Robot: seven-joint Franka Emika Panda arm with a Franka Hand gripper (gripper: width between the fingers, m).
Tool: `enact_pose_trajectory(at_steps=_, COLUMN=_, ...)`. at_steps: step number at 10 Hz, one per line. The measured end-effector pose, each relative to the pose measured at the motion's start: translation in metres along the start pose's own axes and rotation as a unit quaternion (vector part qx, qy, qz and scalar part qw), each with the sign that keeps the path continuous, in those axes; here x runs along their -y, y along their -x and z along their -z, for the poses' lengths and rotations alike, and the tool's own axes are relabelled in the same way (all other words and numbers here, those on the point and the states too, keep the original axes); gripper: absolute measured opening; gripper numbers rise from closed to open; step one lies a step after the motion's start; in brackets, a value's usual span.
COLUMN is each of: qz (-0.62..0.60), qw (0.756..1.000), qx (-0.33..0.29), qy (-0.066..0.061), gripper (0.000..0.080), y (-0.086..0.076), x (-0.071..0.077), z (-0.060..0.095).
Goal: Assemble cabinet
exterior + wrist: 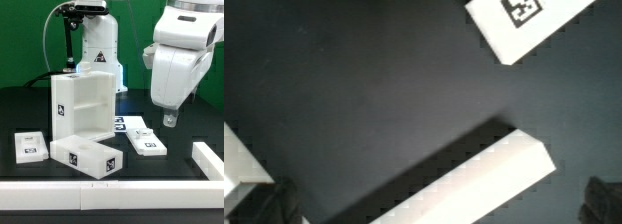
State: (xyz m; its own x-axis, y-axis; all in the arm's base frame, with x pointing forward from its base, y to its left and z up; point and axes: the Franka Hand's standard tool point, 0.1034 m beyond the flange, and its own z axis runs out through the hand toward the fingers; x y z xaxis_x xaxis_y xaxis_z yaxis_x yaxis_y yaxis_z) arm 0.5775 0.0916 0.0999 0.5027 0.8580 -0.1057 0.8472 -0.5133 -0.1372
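The large white plastic cabinet box with open shelf compartments [85,100] stands upright on the black tabletop [185,128], at about nine o'clock from the middle of the exterior view. The tool [168,119] hangs at three o'clock from the box, jaws spread wide and holding nothing, well above the tabletop and off to the side of a flat white tagged panel [147,141]. A white tagged block [86,157] lies at six o'clock from the box, and a smaller white tagged panel [30,147] at eight o'clock. The parts look rigid, light and smooth, so probably slippery. Grip a panel across its narrow width, on the long edges near the middle, to prevent tilting.
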Motion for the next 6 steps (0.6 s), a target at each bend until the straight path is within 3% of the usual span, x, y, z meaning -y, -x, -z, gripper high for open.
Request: enact_pose_trajectory(at_steps=6, qz=-0.001, qw=1.0, qx=0.0, qy=0.0, gripper=0.0796, y=0.0009, x=-0.0009, z=-0.0001)
